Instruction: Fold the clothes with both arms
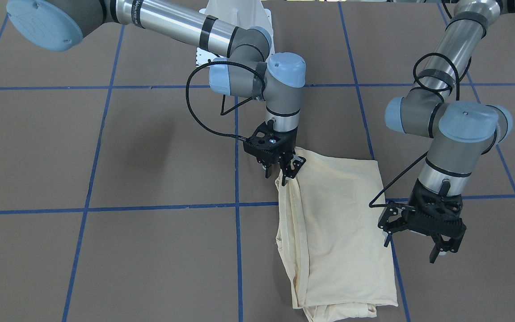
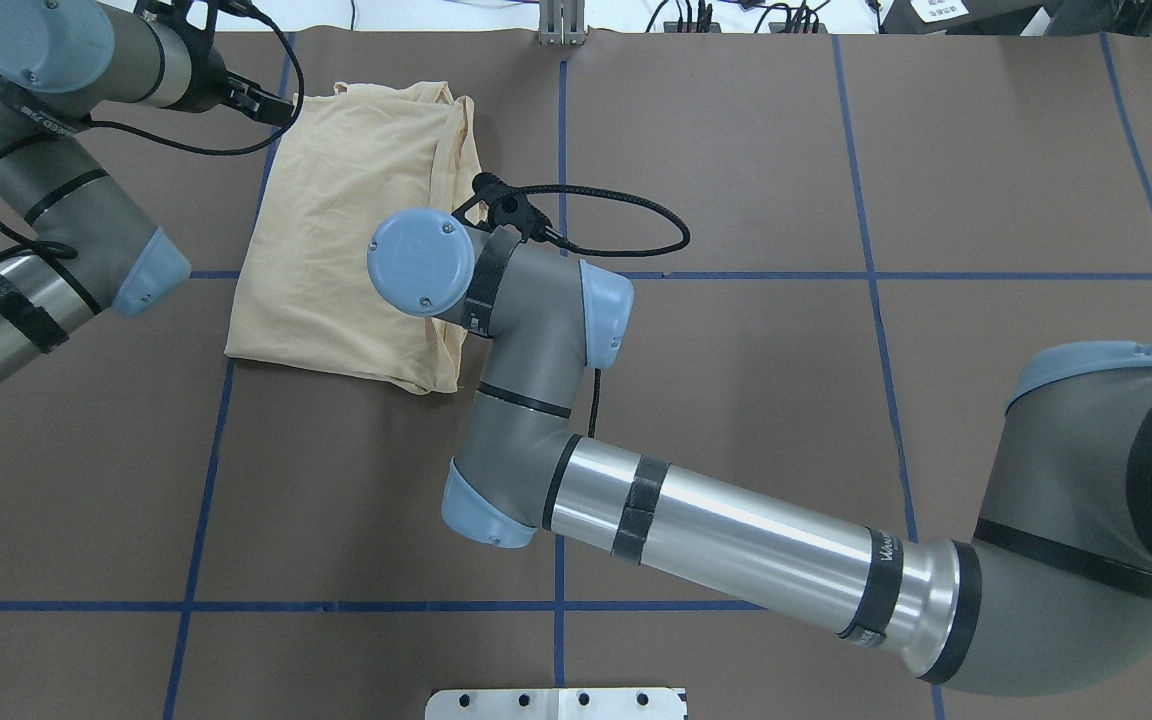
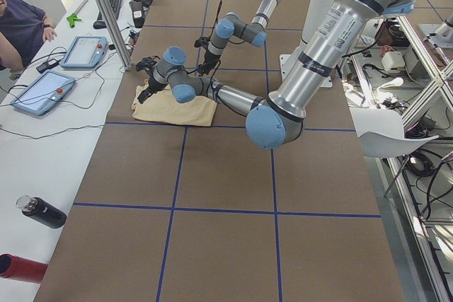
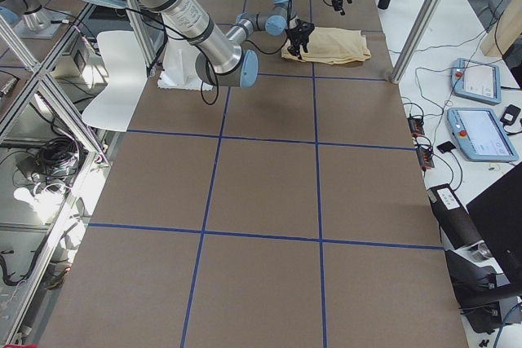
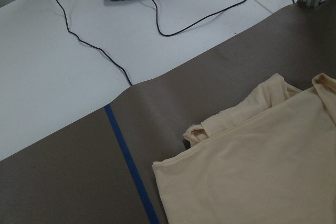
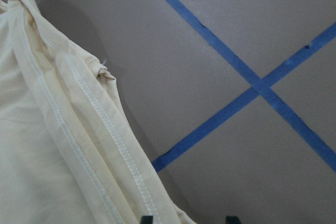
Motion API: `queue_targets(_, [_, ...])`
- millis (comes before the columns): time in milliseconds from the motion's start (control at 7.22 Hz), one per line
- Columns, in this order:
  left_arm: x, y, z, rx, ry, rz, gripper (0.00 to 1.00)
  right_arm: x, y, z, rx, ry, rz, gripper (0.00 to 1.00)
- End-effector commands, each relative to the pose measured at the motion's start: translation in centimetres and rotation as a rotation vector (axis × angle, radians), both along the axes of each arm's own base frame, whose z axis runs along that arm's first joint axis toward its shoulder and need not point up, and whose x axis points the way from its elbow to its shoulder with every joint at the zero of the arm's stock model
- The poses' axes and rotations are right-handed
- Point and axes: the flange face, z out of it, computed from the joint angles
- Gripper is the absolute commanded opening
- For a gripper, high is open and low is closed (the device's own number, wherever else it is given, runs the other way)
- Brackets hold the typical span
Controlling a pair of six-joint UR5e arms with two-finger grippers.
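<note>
— Worst that could happen from here?
— Catching just one ply. Look at the right claw (image 1: 277, 176): poised just past the tape cross (image 1: 238, 205) toward the robot's base, at the nearest corner of the shirt (image 1: 342, 223), parted and gripping nothing. Several thin stitched hems stacked right there. Could lift only the top layer on closing and peel the fold apart.
— And the other claw?
— Left claw (image 1: 411, 250): on the far side of the shirt from the tape cross, just off the cloth's edge, spread wide, empty. Could nip bare bench (image 1: 150, 156) if shut short of the edge. Could also skew the rectangle if pulled unevenly against the right.
— Where exactly is the shirt?
— Flat on the bench, starting just beside the tape cross and running away from it toward the left arm's side.
— Looks?
— Pale cream-yellow, thin, softly wrinkled, folded to a rough rectangle, plain side up. Hems bunched along the edge nearest the tape cross. Perhaps a cuff or sleeve end poking out at the end farthest from the base; hard to tell from the left wrist view.
— Print?
— Not showing.
</note>
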Motion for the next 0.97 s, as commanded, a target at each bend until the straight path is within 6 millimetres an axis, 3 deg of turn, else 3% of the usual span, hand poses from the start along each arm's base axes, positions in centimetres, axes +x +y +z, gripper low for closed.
queue_targets(0, [0.0,0.0,0.0,-0.001,-0.001,0.0,1.0,-1.1,0.6,0.6,0.014,0.014,0.005,0.54])
queue_targets(277, [0.0,0.0,0.2,-0.003,-0.002,0.0,1.0,-2.3,1.3,1.6,0.022,0.013,0.002,0.53])
queue_targets(554, [0.0,0.0,0.3,-0.005,-0.003,0.0,1.0,-2.6,1.1,0.9,0.026,0.004,0.004,0.35])
queue_targets(831, [-0.2,0.3,1.0,-0.01,-0.007,0.0,1.0,-2.5,1.0,0.5,0.027,-0.001,0.005,0.0])
